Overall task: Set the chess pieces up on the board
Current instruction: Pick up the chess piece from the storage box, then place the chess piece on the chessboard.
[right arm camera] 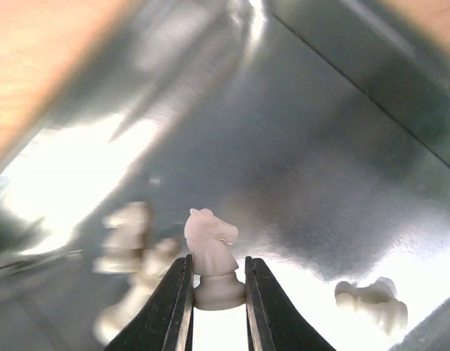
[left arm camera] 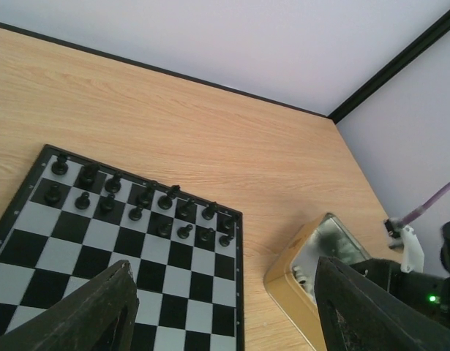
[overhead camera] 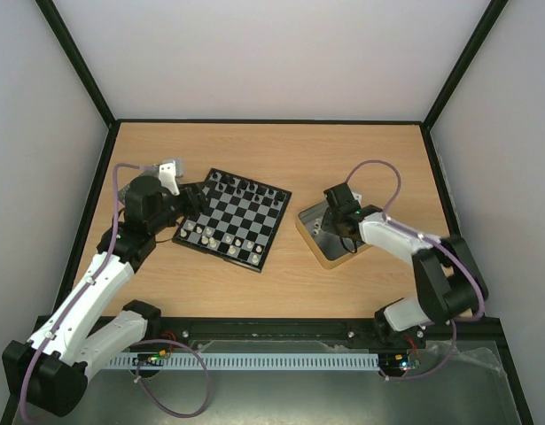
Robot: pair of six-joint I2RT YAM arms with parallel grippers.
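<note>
Your right pincer (right arm camera: 217,292) is down inside the tin tray (overhead camera: 313,242), which sits on the worktop (overhead camera: 281,150) to the right of the board (overhead camera: 232,220) and apart from it. The 2 fingers (right arm camera: 173,307) are drawn narrow against the base of a white knight (right arm camera: 210,256), 1 on each side. The knight stands upright between them with its head above the fingertips. Whether its base is clear of the shiny tray floor, you cannot tell from the wrist view. Around it in the tray lie more loose white pieces (right arm camera: 126,238), blurred: a small cluster just to its left and another lying by itself to the right.

Your left pincer (left arm camera: 225,322) is spread wide and holds nothing. It hangs over the left side of the board, and its 2 dark fingers frame the lower corners of its wrist view.

The board lies flat on the worktop, turned at a slant to the worktop's edges. Black pieces (left arm camera: 137,201) stand upright in the 2 rows along its far side. Pale pieces (overhead camera: 221,239) stand along its near side, too small in the overhead view to count or name. The middle squares are bare.
</note>
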